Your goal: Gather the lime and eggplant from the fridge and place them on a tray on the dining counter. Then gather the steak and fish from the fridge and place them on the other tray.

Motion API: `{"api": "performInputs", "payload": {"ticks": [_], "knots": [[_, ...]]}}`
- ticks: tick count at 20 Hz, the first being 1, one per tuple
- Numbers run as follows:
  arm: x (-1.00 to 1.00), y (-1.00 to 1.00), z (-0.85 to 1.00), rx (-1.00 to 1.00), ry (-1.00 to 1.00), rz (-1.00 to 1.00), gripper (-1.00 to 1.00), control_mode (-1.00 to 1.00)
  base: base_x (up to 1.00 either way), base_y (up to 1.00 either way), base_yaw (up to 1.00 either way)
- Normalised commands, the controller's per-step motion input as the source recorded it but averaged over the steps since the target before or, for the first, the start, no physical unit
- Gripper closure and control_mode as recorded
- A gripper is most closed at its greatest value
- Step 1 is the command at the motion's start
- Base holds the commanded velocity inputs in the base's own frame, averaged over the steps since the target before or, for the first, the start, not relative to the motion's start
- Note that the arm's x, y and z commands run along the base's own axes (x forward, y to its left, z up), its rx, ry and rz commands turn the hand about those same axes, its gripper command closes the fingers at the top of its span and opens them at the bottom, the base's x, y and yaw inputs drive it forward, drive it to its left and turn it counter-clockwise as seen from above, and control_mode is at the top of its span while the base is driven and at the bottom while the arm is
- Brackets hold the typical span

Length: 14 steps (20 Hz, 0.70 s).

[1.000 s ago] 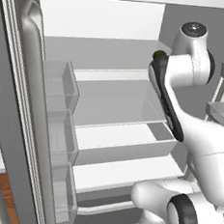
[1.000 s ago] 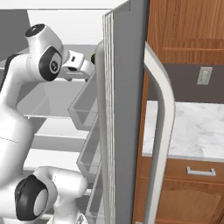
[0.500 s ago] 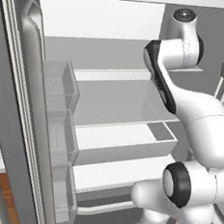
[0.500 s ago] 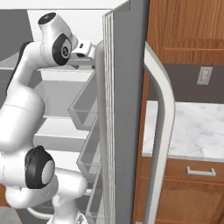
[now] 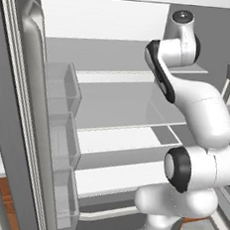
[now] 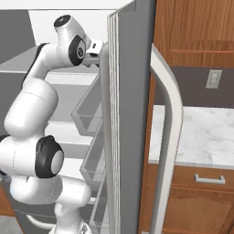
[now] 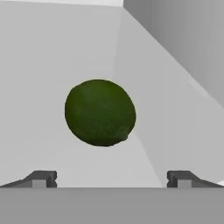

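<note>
From the hand camera we see the lime (image 7: 100, 112) lying on a white shelf inside the fridge (image 5: 117, 107), close to where the shelf meets the side wall. The gripper (image 7: 111, 178) is spread wide, one fingertip (image 7: 41, 178) low on each side of the picture, and the lime sits ahead of them, between the two and clear of both, so nothing is held.

The left base camera gives us what the hand camera cannot: the open fridge with its white shelves, the door bins (image 5: 60, 131) on the left door, and the arm (image 5: 197, 110) reaching up and in toward the upper right of the interior. There the arm's own body covers the lime.

From the right base camera we see the edge of the right door (image 6: 132, 119) with its long white handle (image 6: 169, 137), and a marble counter (image 6: 201, 137) over wooden cabinets beyond.
</note>
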Motion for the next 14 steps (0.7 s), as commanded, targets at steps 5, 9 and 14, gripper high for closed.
{"api": "performInputs", "payload": {"ticks": [5,9,14], "knots": [[0.5,-0.01,0.07,0.0,0.02,0.0,-1.0,-1.0,0.0,0.0,0.0],[0.38,-0.06,0.01,0.0,0.03,0.0,-1.0,-1.0,0.0,0.0,0.0],[0.23,-0.09,0.0,0.0,0.03,0.0,-1.0,-1.0,0.0,0.0,0.0]]}}
